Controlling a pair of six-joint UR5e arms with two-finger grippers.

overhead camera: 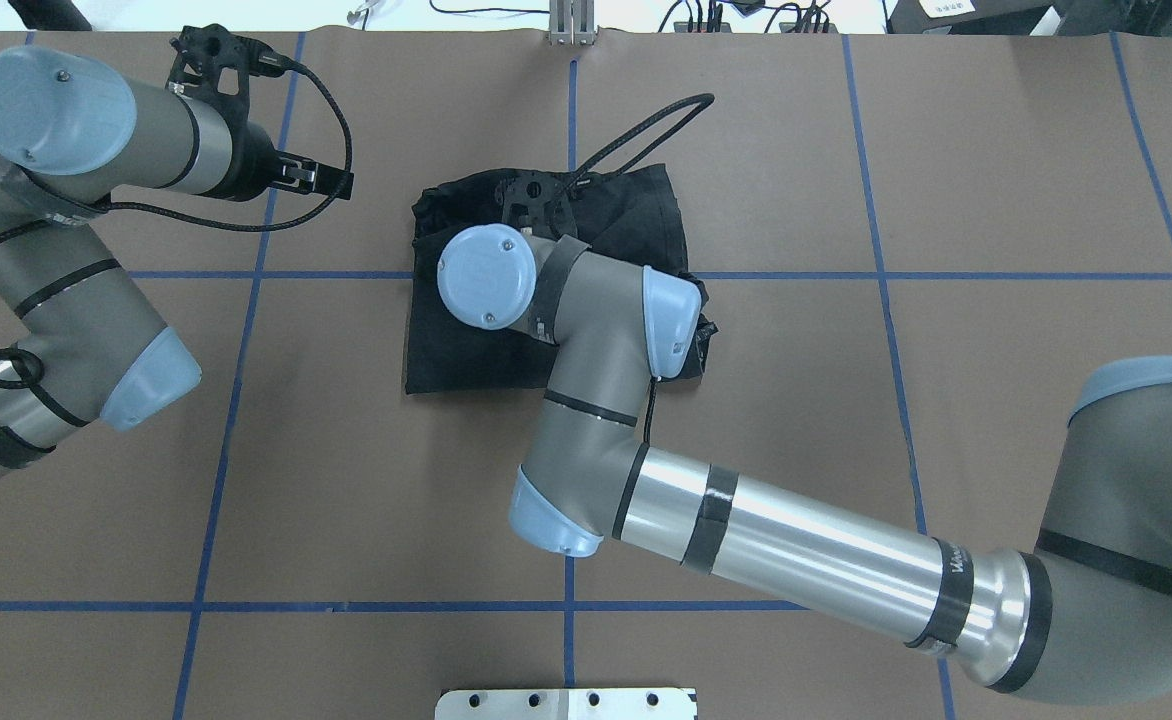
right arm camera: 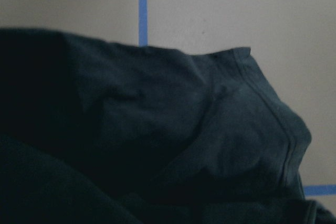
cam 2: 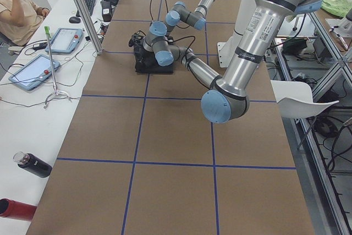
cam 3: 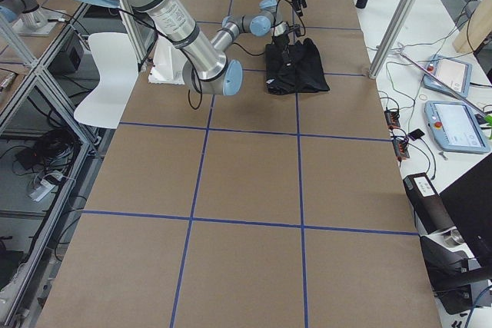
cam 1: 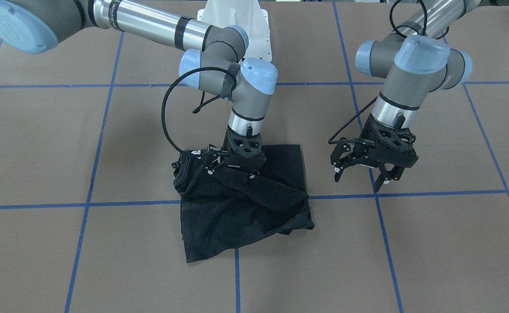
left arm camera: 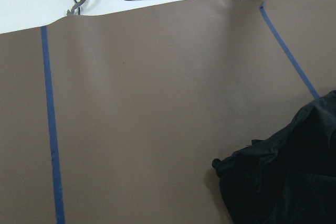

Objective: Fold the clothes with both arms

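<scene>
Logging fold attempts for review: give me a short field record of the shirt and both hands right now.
garment: black fabric T-shirt, crumpled, partly folded
surface: brown table with blue tape lines
right hand: just above the shirt; open or shut unclear
left hand: open, beside the shirt, not touching it

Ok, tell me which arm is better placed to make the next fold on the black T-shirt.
Probably right: the right gripper hovers just over the black T-shirt, while the left gripper hangs open over bare table, apart from it.
</scene>
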